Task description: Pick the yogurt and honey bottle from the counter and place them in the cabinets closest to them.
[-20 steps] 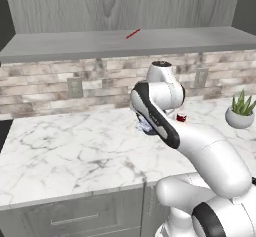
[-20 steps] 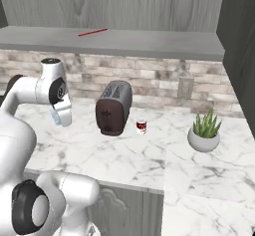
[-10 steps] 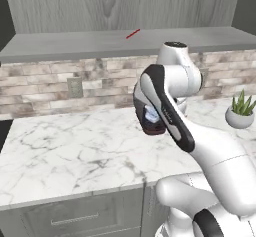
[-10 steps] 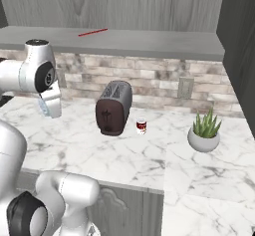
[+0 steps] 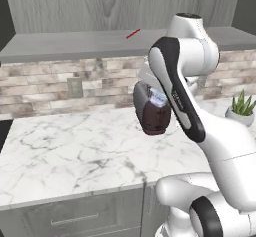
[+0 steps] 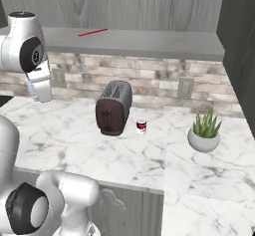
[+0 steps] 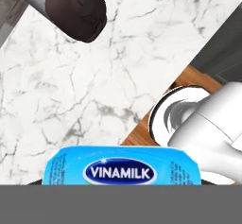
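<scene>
The yogurt (image 7: 120, 166), a pale blue cup with a dark blue label, sits between my fingers in the hand view, and my gripper (image 7: 120, 180) is shut on it. From the left base I see the gripper (image 5: 157, 101) held in the air in front of the toaster (image 5: 152, 116), with the yogurt (image 5: 160, 99) showing as a pale patch. From the right base the gripper (image 6: 39, 91) hangs at the far left, well above the counter (image 6: 74, 140) and a little below the cabinets' grey shelf base (image 6: 149, 42). The honey bottle is out of view.
The dark brown toaster (image 6: 113, 108) stands on the counter by the brick wall, a small red-and-white glass (image 6: 141, 126) to its right. A potted plant (image 6: 204, 130) sits farther right. A thin red stick (image 6: 92, 32) lies on the shelf base.
The arm has risen and swung, lifting the yogurt well above the counter toward the shelf. The toaster, glass and plant have stayed put.
</scene>
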Tool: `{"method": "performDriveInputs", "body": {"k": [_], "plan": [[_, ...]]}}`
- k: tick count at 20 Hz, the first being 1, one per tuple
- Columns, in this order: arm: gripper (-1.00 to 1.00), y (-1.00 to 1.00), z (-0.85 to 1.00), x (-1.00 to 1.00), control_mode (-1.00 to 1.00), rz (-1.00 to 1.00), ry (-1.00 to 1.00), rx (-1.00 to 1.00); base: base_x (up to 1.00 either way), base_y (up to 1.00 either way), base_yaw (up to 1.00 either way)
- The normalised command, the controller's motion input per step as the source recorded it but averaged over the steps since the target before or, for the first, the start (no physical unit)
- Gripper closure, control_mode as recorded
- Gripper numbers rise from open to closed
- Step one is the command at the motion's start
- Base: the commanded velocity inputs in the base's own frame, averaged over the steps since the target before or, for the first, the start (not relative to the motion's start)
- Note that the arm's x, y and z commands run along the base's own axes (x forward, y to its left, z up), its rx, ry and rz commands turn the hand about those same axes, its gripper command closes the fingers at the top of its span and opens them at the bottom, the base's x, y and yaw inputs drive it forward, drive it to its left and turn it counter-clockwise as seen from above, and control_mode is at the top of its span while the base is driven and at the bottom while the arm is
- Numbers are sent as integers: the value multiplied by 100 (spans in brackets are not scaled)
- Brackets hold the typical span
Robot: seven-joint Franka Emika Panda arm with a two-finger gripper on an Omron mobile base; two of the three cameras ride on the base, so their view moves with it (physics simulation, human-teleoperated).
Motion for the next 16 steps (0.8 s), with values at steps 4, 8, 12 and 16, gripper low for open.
{"method": "performDriveInputs", "body": {"k": [4, 8, 12, 16], "plan": [[100, -5, 57, 0, -100, 0, -5, 0, 0, 0, 0], [100, -5, 53, 4, -100, 2, -4, 0, 0, 0, 0], [100, -2, 56, 2, -100, 2, -4, 0, 0, 0, 0], [100, 0, 38, 1, -100, 4, -7, 0, 0, 0, 0]]}}
